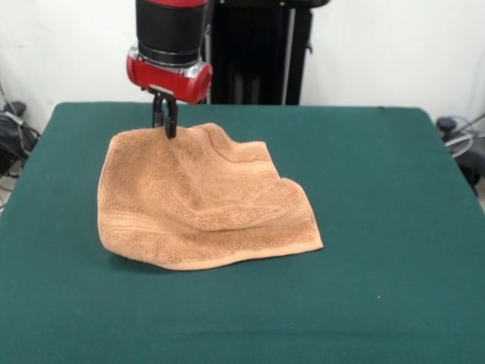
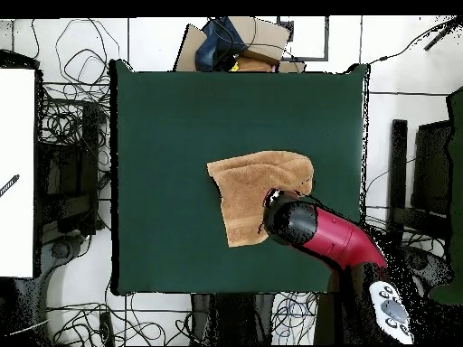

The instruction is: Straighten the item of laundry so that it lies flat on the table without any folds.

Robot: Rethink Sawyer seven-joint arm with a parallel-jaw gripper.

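Note:
The item of laundry [image 1: 201, 197] is a light orange-tan terry towel with band stripes. It lies left of centre on the dark green table [image 1: 379, 189]. Its far edge is lifted into a peak, and the cloth slopes down from there in ripples to the near edge, which rests on the table. My gripper [image 1: 167, 125] is shut on the towel's far edge at that peak. In the overhead view the towel [image 2: 249, 194] lies right of centre on the table [image 2: 163, 135], and my arm's red and black end [image 2: 294, 221] covers the gripper and the towel's nearest part.
The robot's black pedestal [image 1: 258, 53] stands behind the table's far edge. Cables lie on the floor [image 2: 77, 117] round the table. A white surface [image 2: 16, 172] stands at the left in the overhead view, and boxes and a dark bag [image 2: 231, 45] lie beyond the table's top edge.

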